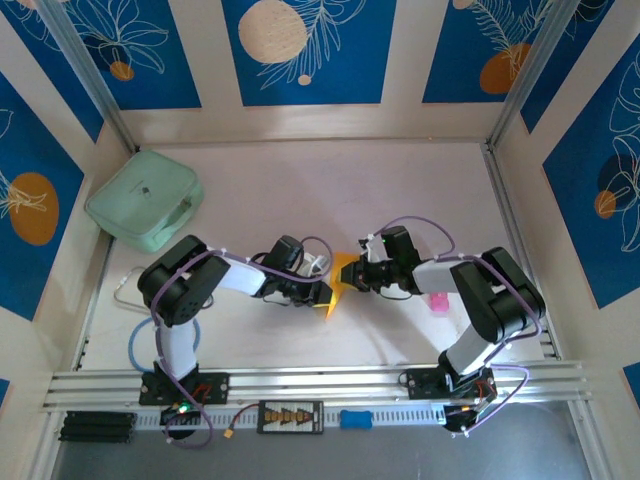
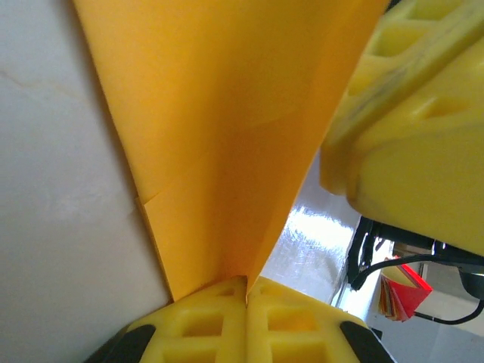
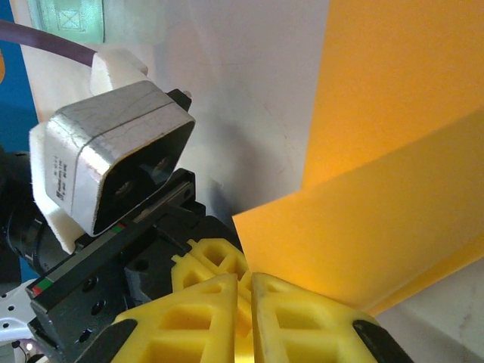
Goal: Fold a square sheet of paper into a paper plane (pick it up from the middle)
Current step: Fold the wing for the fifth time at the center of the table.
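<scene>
Low in each wrist view, left gripper (image 2: 246, 287) pinches the paper and right gripper (image 3: 244, 281) is part open beside it, so we should align edges before creasing.

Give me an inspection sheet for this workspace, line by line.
Surface: pale table, matte.
Job's things: orange paper sheet, creased, mid-table between both arms.
Clutter: mint-green case far left; small pink object beside the right arm.
Grippers: left gripper fingers shut on the paper; right gripper fingers part open beside it.
Cables: purple cables along both arms; blue cable loop by the left base.
Surroundings: blue leaf-print wall panels; aluminium rail at the near edge.
</scene>
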You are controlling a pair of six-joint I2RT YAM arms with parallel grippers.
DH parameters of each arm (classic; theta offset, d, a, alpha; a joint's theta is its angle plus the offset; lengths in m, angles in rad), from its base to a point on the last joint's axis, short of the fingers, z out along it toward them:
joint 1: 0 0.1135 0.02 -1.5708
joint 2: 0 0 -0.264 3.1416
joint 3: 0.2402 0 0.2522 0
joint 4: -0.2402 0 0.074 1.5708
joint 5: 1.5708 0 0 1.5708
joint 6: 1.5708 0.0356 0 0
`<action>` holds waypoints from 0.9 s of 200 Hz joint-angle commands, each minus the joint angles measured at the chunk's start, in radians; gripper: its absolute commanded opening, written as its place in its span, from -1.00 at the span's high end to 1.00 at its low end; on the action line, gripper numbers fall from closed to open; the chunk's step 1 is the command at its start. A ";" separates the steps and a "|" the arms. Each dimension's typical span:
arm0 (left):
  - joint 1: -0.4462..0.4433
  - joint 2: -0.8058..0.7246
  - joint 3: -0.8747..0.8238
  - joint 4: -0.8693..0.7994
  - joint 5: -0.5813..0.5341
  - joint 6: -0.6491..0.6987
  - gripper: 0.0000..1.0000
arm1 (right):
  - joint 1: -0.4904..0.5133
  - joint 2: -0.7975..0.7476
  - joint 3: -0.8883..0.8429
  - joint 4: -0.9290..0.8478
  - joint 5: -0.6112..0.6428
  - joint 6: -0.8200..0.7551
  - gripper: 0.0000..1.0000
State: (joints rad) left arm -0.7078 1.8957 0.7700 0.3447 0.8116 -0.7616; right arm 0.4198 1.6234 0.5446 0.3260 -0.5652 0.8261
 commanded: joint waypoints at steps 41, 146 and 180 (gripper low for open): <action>0.030 0.022 -0.040 0.000 -0.034 -0.034 1.00 | -0.022 0.025 0.018 0.006 -0.026 -0.022 0.71; 0.044 0.020 -0.066 0.002 -0.087 -0.076 1.00 | -0.025 0.095 0.062 0.008 -0.060 -0.027 0.70; 0.045 0.021 -0.073 0.002 -0.099 -0.089 1.00 | -0.029 0.120 0.080 0.011 -0.067 -0.031 0.70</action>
State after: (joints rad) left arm -0.6960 1.8957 0.7364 0.4118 0.8066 -0.8417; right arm 0.3985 1.7191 0.5980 0.3298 -0.6018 0.8188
